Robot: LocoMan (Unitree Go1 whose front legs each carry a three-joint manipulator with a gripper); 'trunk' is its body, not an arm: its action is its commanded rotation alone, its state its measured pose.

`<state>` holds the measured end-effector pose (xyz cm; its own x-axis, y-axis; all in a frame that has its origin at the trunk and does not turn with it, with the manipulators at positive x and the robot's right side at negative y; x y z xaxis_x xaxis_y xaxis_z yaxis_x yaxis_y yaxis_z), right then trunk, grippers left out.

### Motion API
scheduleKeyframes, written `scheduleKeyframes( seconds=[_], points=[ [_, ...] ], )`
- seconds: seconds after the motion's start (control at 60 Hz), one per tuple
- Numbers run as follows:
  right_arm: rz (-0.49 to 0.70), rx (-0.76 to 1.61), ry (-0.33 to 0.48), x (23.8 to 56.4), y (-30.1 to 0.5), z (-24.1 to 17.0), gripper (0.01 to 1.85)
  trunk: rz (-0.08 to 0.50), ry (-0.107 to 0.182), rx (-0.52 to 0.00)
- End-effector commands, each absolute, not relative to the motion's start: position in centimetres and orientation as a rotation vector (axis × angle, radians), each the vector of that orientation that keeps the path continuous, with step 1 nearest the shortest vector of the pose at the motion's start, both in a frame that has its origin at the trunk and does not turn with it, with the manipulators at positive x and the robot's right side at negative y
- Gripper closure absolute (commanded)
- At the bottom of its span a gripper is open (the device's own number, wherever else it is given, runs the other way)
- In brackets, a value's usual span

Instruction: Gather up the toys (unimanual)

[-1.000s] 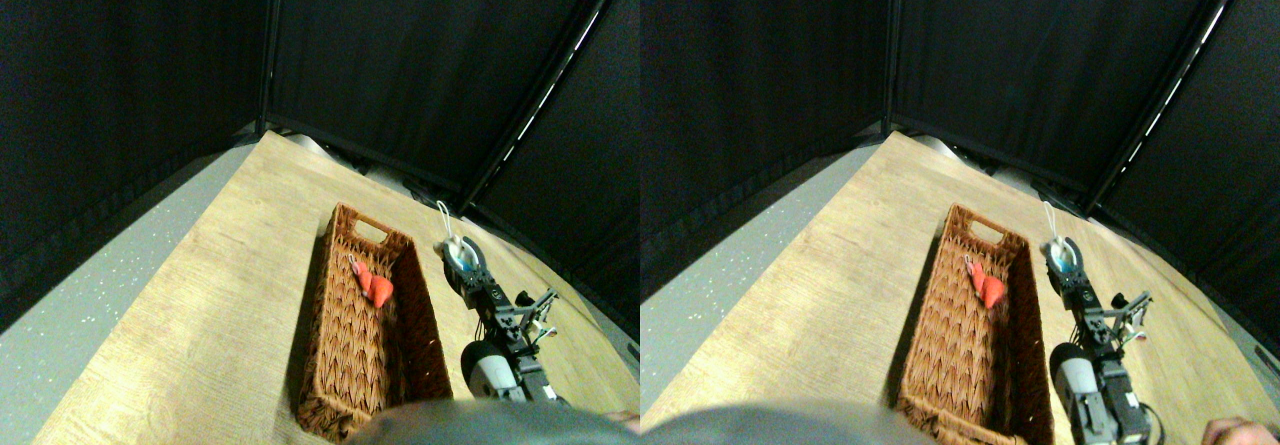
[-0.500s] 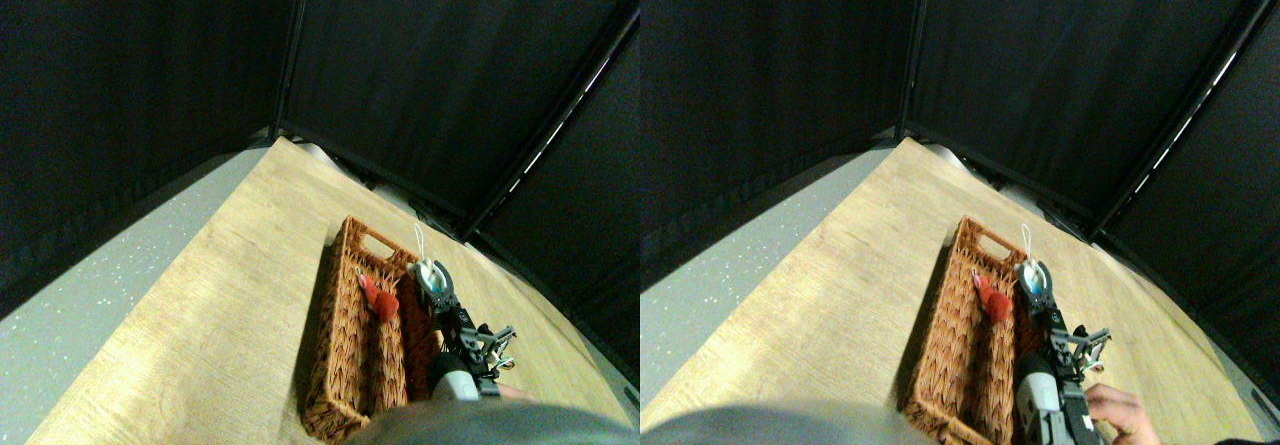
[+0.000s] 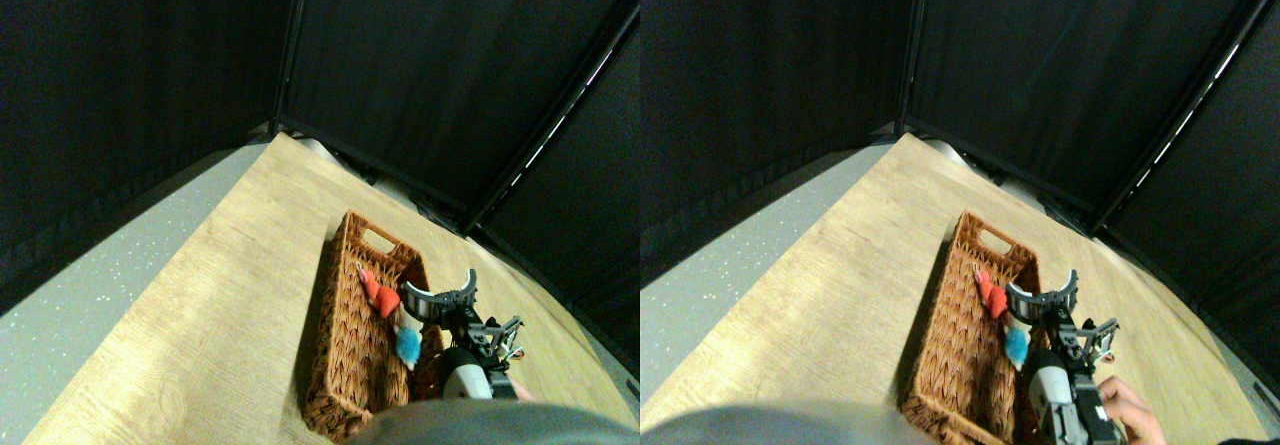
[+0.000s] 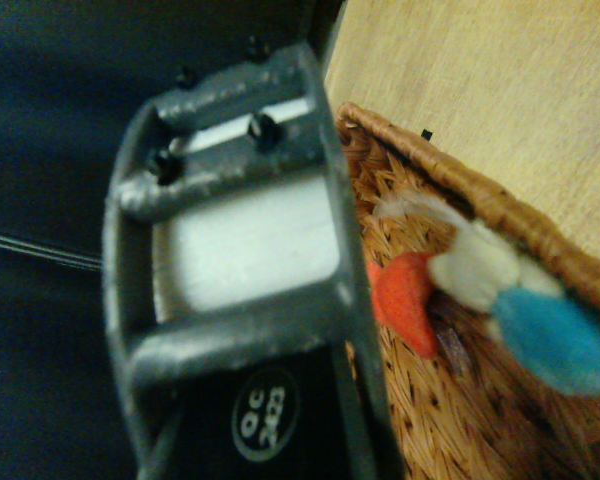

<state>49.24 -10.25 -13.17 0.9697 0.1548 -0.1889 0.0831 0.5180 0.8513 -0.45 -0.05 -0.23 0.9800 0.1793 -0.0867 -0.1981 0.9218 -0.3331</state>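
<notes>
Two toys lie inside the wicker basket: the red toy towards the basket's far end with the handle cut-out, and the blue-and-white toy just nearer than it, against the basket's right wall. The end effector hangs over that right wall with its jaws spread wide and nothing between them, so the blue-and-white toy counts as delivered. That puts at least two toys collected, by my reading.

No other toy shows on the worktop around the basket, so whether any remain is not something these views settle. The near end of the basket and the worktop beside it are cut off at the lower edge. In the wrist view the red toy and the blue-and-white toy are soft and blurred, and their shapes cannot be made out. A person's hand barely shows right of the basket; what it is doing is hidden.
</notes>
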Motion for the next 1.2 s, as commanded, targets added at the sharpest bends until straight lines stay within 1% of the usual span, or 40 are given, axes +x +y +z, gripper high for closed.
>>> scheduleKeyframes(
  seconds=[0.017, 0.067, 0.083, 0.133, 0.15, 0.167, 0.217, 0.267, 0.317, 0.35, 0.4, 0.433, 0.483, 0.533, 0.567, 0.6, 0.65, 0.717, 0.817, 0.867, 0.883, 0.933, 0.967, 1.033, 1.067, 1.117, 1.2],
  points=[
    [0.064, 1.032, 0.206, 49.5, -10.8, -12.7, 0.82, 0.195, 0.079, -0.337],
    [0.062, 1.024, 0.191, 49.8, -11.7, -12.6, 0.9, 0.191, 0.079, -0.332],
    [0.062, 1.024, 0.191, 49.8, -11.7, -12.6, 0.9, 0.189, 0.079, -0.33],
    [0.054, 1.026, 0.165, 50.1, -12.6, -12.4, 0.98, 0.183, 0.081, -0.324],
    [0.06, 1.031, 0.16, 50.3, -12.9, -12.3, 1.04, 0.181, 0.081, -0.323],
    [0.06, 1.031, 0.16, 50.3, -12.9, -12.3, 1.04, 0.178, 0.081, -0.321],
    [0.024, 1.045, 0.1, 50.4, -13.7, -12.0, 1.12, 0.171, 0.084, -0.316],
    [0.028, 1.017, 0.078, 50.6, -14.5, -11.9, 1.17, 0.162, 0.086, -0.309],
    [0.026, 1.003, 0.036, 51.0, -15.9, -11.7, 1.34, 0.153, 0.087, -0.303],
    [0.024, 1.016, 0.015, 51.2, -16.8, -11.6, 1.39, 0.145, 0.087, -0.298],
    [0.026, 0.989, -0.002, 51.4, -17.6, -11.5, 1.42, 0.132, 0.09, -0.289],
    [-0.01, 0.981, -0.037, 51.3, -18.4, -11.3, 1.45, 0.125, 0.091, -0.282],
    [-0.009, 0.986, -0.054, 51.1, -18.9, -11.2, 1.48, 0.114, 0.094, -0.271],
    [-0.027, 0.968, -0.107, 50.7, -19.7, -11.2, 1.53, 0.102, 0.093, -0.261],
    [-0.06, 0.961, -0.137, 50.3, -20.3, -11.2, 1.53, 0.095, 0.094, -0.256],
    [-0.067, 0.95, -0.143, 50.2, -20.5, -11.1, 1.53, 0.088, 0.096, -0.253],
    [-0.057, 0.949, -0.145, 49.9, -21.4, -11.2, 1.55, 0.078, 0.1, -0.246],
    [-0.044, 0.946, -0.134, 49.8, -22.3, -11.4, 1.5, 0.065, 0.103, -0.234],
    [-0.079, 0.949, -0.121, 48.9, -23.1, -11.8, 1.46, 0.051, 0.112, -0.222],
    [-0.133, 0.976, -0.149, 48.1, -23.4, -12.3, 1.44, 0.048, 0.115, -0.218],
    [-0.133, 0.976, -0.149, 48.1, -23.4, -12.3, 1.44, 0.047, 0.115, -0.217],
    [-0.166, 0.932, -0.177, 47.2, -23.5, -12.9, 1.44, 0.046, 0.117, -0.216],
    [-0.183, 0.973, -0.174, 46.7, -23.6, -13.4, 1.44, 0.043, 0.122, -0.211],
    [-0.211, 1.02, -0.169, 46.0, -23.7, -14.1, 1.41, 0.043, 0.123, -0.209],
    [-0.21, 1.008, -0.169, 45.7, -23.8, -14.3, 1.41, 0.042, 0.124, -0.208],
    [-0.206, 1.026, -0.154, 45.3, -24.1, -14.9, 1.47, 0.042, 0.126, -0.208],
    [-0.206, 1.073, -0.139, 44.8, -24.2, -15.5, 1.48, 0.042, 0.125, -0.205]
  ],
)
